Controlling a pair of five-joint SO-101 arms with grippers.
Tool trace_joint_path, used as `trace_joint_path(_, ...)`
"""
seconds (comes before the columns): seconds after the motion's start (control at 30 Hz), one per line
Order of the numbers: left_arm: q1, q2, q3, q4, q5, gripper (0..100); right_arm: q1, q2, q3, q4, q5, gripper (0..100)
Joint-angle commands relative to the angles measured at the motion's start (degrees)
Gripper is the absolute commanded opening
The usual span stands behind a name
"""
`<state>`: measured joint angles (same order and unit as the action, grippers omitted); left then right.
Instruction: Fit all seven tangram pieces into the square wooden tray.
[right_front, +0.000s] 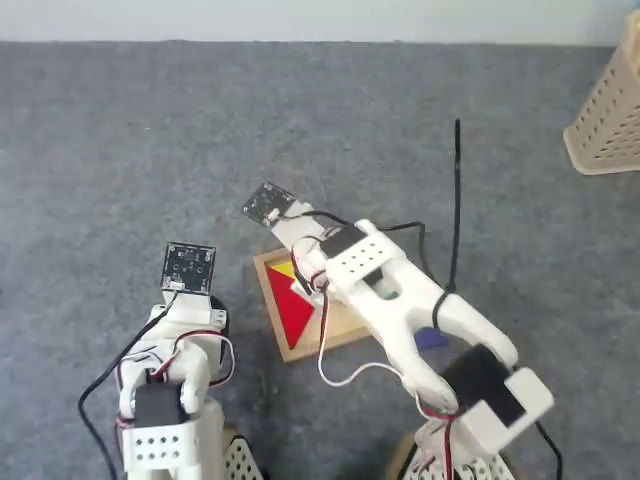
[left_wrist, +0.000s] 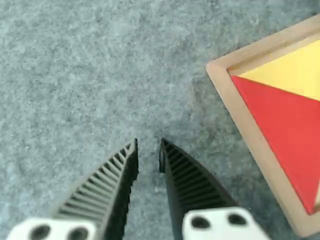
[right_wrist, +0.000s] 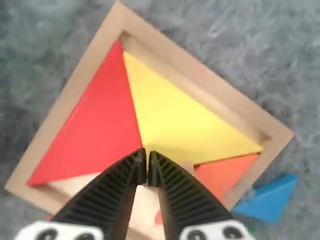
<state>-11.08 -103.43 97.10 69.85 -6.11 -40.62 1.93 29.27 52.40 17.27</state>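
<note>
Tray sits right under the right gripper, fingers pinched closed. Left gripper, slightly parted, hangs beside its corner. Big red triangle and yellow triangle inside.

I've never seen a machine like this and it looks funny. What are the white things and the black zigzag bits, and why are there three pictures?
These are two white robot arms at a table covered in grey felt: the left arm and the right arm. The high view looks down on both. The other pictures come from cameras on the wrists, so the black zigzag bits are each arm's pincer. The left gripper hangs over bare felt, slightly open, holding nothing. The right gripper is shut above the square wooden tray. Inside lie a big red triangle, a big yellow triangle and a smaller orange triangle. A blue triangle lies outside, beside the tray.
</note>
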Motion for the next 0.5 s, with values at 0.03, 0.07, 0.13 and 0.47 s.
trace_joint_path(0.03,0.2,-1.3,-0.5,0.2,0.5,7,-0.3,-4.7,2.6,-1.1,2.6,0.6)
trace_joint_path(0.07,0.2,-1.3,-0.5,0.2,0.5,7,-0.1,-4.8,3.2,-1.1,3.0,0.6)
trace_joint_path(0.13,0.2,-1.3,-0.5,0.2,0.5,7,0.6,-5.3,3.8,-1.0,3.0,0.6)
trace_joint_path(0.47,0.2,-1.3,-0.5,0.2,0.5,7,6.1,-16.9,6.9,1.3,4.1,0.6)
